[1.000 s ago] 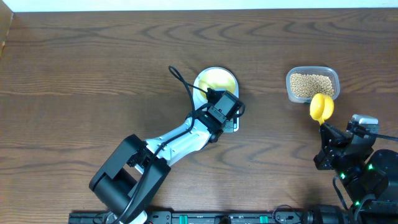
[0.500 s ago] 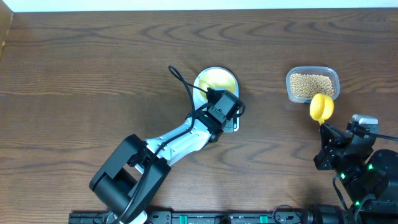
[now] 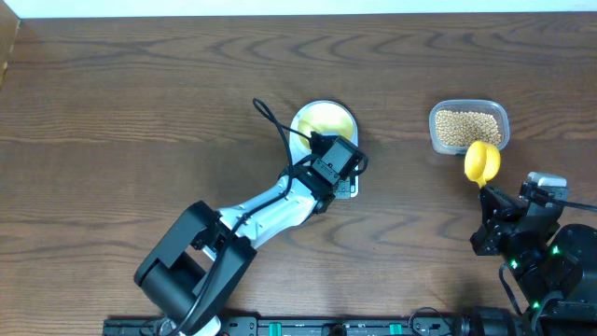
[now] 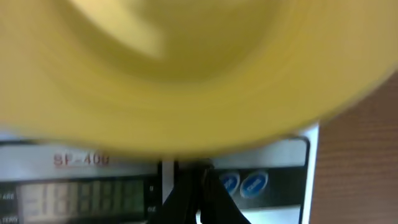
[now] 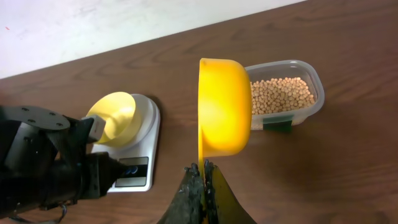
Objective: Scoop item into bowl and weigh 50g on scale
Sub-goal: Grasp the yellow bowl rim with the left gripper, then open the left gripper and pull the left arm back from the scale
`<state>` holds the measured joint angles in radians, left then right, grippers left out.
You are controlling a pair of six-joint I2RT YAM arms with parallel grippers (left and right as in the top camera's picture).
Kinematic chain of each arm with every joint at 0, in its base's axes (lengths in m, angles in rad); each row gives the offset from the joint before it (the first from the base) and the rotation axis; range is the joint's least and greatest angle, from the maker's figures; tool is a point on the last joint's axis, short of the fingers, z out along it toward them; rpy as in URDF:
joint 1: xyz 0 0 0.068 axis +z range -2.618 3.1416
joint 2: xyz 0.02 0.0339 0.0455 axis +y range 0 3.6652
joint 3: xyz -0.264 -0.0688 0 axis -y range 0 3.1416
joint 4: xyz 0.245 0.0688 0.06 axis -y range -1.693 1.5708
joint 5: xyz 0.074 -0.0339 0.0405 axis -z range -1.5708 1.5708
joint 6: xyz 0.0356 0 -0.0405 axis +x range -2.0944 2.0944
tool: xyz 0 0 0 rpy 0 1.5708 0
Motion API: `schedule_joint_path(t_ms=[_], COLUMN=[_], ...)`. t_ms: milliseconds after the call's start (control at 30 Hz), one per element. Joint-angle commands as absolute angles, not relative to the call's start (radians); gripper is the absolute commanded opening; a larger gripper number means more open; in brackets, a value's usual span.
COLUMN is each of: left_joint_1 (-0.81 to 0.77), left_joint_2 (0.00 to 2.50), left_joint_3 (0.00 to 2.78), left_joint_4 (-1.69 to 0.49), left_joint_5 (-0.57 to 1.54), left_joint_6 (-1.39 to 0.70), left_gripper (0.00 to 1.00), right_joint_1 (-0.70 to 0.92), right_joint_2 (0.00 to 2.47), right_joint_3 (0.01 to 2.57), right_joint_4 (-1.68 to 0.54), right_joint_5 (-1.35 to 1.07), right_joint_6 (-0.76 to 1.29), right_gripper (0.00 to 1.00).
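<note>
Handling first: the beans in the clear tub at upper right of the overhead view look hard, light and quick to roll, so I judge scooping, not pinching, the way to take them. They are too many to count; I count one tub, one yellow scoop, one scale, one bowl. My right gripper is clamped on the scoop's handle. My left gripper, closed on nothing, sits at the scale's front edge, below the bowl resting on it.

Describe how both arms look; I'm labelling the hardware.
The left arm has a white middle link, black joints and a looping black cable. The right arm is mostly black with a green light. The left gripper and right gripper have slim black fingers.
</note>
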<state>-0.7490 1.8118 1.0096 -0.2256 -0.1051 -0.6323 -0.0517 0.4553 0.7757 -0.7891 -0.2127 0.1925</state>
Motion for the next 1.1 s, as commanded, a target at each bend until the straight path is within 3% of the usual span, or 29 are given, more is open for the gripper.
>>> schedule_joint_path(t_ms=[0,167,200,233,267,500,600,733,1067], left_joint_1=[-0.748,-0.746,-0.744,-0.737,-0.731,-0.718,-0.699,-0.57,-0.328], left_joint_2=[1.744,1.458,1.419,1.319,1.261,0.934,0.86,0.785,0.87], left_joint_3=[0.997,0.997,0.997,0.997,0.997,0.997,0.997,1.023,1.07], left_joint_4=[-0.311,-0.541,-0.572,-0.647,-0.691,-0.939,-0.939,-0.947,-1.075], left_joint_5=[-0.08,-0.08,-0.08,-0.08,-0.093,-0.246,-0.231,0.118,0.443], left_joint_6=[-0.64,-0.516,-0.485,-0.402,-0.359,-0.252,-0.055,0.202,0.476], left_gripper=[0.07,0.08,0.11,0.22,0.99,0.98,0.98,0.98,0.98], right_joint_1=[-0.047,-0.047,-0.047,-0.047,-0.047,-0.047,-0.047,-0.047,-0.047], right_joint_2=[0.452,0.452,0.452,0.452,0.452,0.452,0.452,0.452,0.452], right_joint_3=[0.795,0.795,0.795,0.795,0.795,0.795,0.795,0.795,0.795], right_joint_4=[-0.789,-0.79,-0.79,-0.791,-0.792,-0.801,-0.809,-0.823,-0.834], right_joint_5=[-0.216,-0.216,-0.216,-0.217,-0.217,-0.243,-0.246,-0.246,-0.28], right_joint_6=[0.178,0.178,0.178,0.178,0.178,0.178,0.178,0.178,0.178], right_gripper=[0.01,0.01,0.01,0.01,0.01,0.01,0.01,0.01,0.01])
